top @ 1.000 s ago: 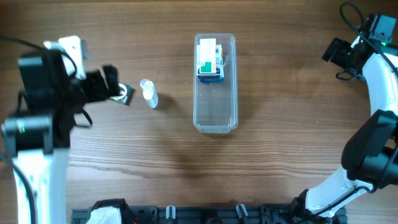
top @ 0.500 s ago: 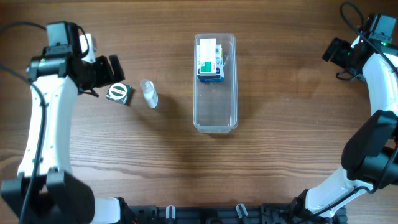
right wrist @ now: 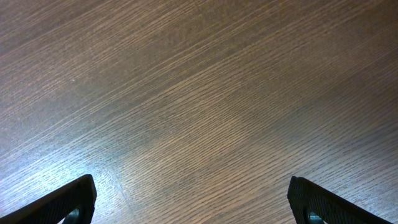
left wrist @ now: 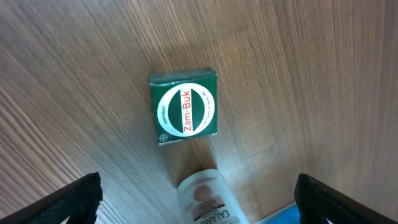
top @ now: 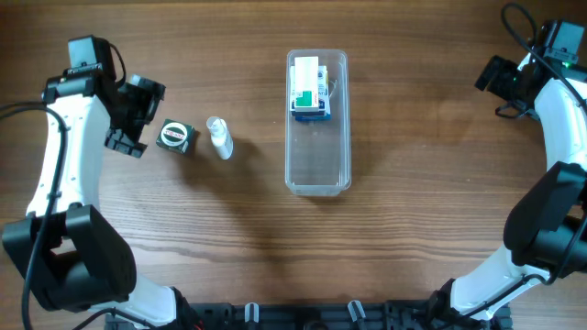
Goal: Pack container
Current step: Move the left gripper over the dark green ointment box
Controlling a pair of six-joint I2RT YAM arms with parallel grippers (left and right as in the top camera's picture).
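Container of clear plastic, long and narrow, lying at the middle of the wooden table as I run the rig from afar. It looks light and fairly stiff, though its thin walls would likely flex under a hard pinch and the smooth plastic may slip. I would take it by one long wall near the bare end, one finger inside the rim and one outside, or leave it where it lies and bring the goods to it.

Count so far: one container; at least two printed boxes already inside, at the far end; one small green box and one small pale bottle outside on the wood, just beside each other and well to the container's left. Both look light and easy to pinch across their sides.

Left gripper hovers beside the green box with its jaws spread wide and nothing between them. Right gripper hangs over bare wood at the far right corner, jaws likewise wide apart and empty.
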